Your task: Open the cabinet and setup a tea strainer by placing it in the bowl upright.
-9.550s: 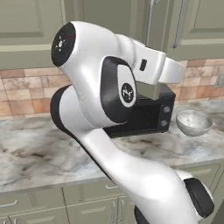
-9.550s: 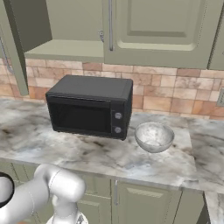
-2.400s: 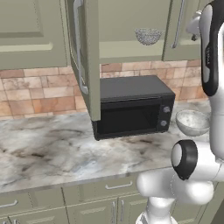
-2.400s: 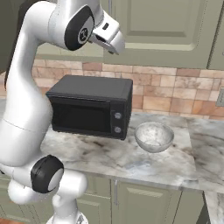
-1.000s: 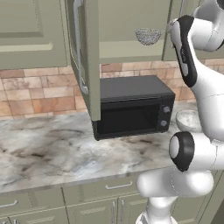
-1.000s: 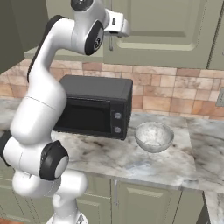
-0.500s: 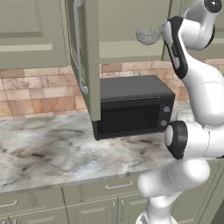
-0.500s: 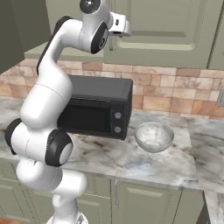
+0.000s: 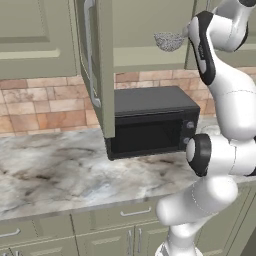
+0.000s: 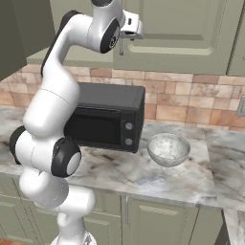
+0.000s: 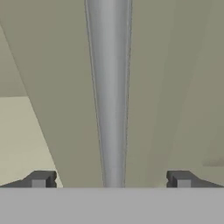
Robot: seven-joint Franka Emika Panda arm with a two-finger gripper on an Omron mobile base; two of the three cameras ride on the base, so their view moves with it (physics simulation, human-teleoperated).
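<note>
Cabinet (image 9: 145, 30) door on the left is hanging wide open, its edge swung out toward the camera, long silver bar handle (image 9: 89, 50) showing on its face. Inside, on the cabinet's shelf, tea strainer (image 9: 169, 41) is sitting with its mesh cup visible just left of the arm's upper link; its handle is hidden behind the arm. Black microwave (image 9: 150, 120) is standing on the marble surface (image 9: 60, 175) below the open cabinet, against the brick backsplash.

Moving right: arm is reaching up high, hand raised to the right-hand cabinet door (image 10: 177, 28), which is sitting closed. Gripper (image 11: 111, 179) is facing that door's vertical silver bar handle (image 11: 109, 87) close up; fingertips (image 11: 40, 178) are standing wide apart, one on either side of the bar, nothing clamped between them. They are not touching the bar.

Further right, bowl (image 10: 168, 149) is resting upright on the surface just beside the microwave's right end, speckled grey-white, holding nothing.
</note>
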